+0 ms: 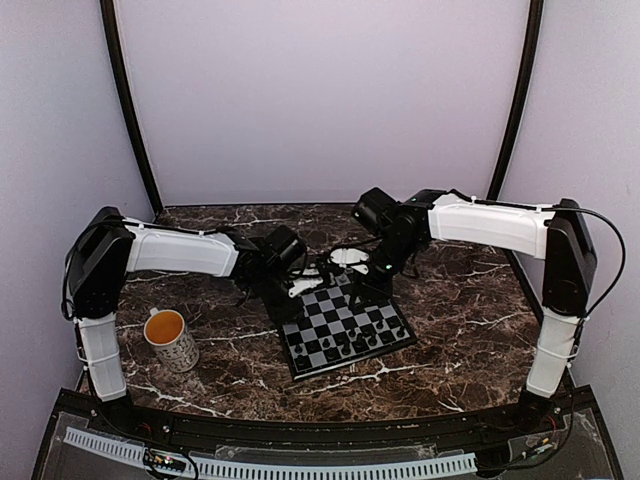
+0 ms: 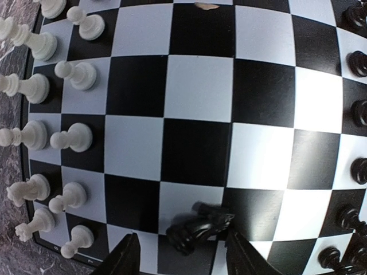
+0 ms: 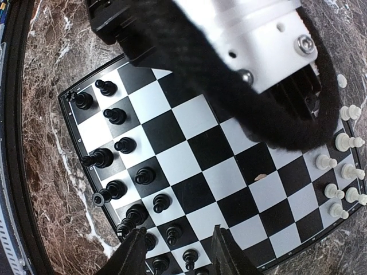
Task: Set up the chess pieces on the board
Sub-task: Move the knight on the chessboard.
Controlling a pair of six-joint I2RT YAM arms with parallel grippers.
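Observation:
The board (image 1: 345, 322) lies in the middle of the table. In the left wrist view, white pieces (image 2: 74, 137) stand in two rows along the left edge of the board (image 2: 200, 97), and black pieces (image 2: 358, 63) stand along the right edge. A black knight (image 2: 200, 226) lies on its side, blurred, between the open fingers of my left gripper (image 2: 183, 260), close to the right finger. My right gripper (image 3: 178, 255) is open and empty above the board (image 3: 195, 154), near the black pieces (image 3: 114, 114). White pieces (image 3: 338, 166) stand at the far end of the board.
A white patterned mug (image 1: 172, 340) stands left of the board. My left arm (image 3: 241, 57) fills the top of the right wrist view. Both grippers (image 1: 305, 287) (image 1: 365, 288) hang over the board's far half. A small tan speck (image 3: 259, 177) lies on a white square.

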